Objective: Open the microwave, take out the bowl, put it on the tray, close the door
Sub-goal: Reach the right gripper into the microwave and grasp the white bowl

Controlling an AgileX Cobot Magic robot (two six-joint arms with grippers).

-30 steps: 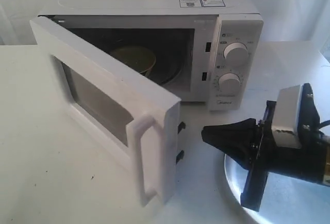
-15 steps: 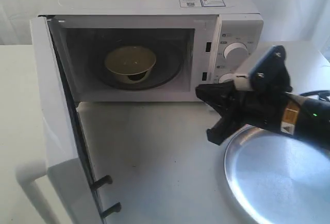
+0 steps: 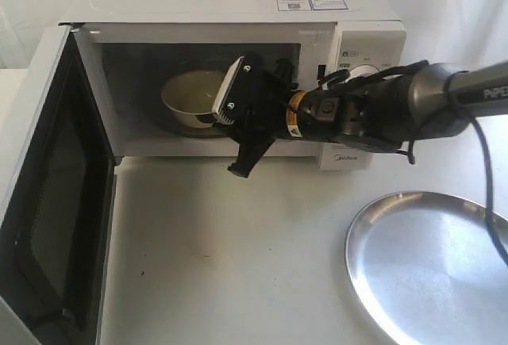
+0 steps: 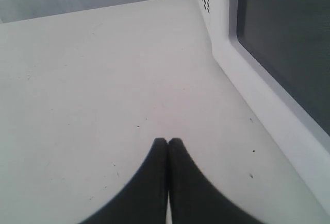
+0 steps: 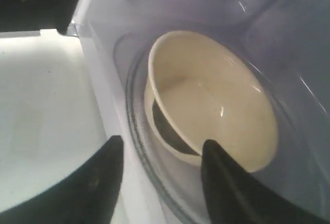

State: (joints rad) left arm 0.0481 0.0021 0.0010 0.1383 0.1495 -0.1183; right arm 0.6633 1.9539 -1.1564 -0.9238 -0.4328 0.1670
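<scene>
A: Where is everything?
B: The white, black-faced door (image 3: 55,194) is swung wide. The left gripper (image 4: 167,141) is pinched together, empty (beside that door). The small cream ceramic bowl (image 5: 216,110) sits, upright, inside the white boxy microwave (image 3: 238,4).
A: Risk?
B: The right gripper (image 5: 164,142), partly open and holding nothing, is at the bowl's rim. A shallow pinch could slip on the glaze before reaching the round silver metal tray (image 3: 429,266).

Lab-style test setup: bare white table (image 3: 238,266), white curtain backdrop (image 3: 32,4), microwave (image 3: 238,0).
</scene>
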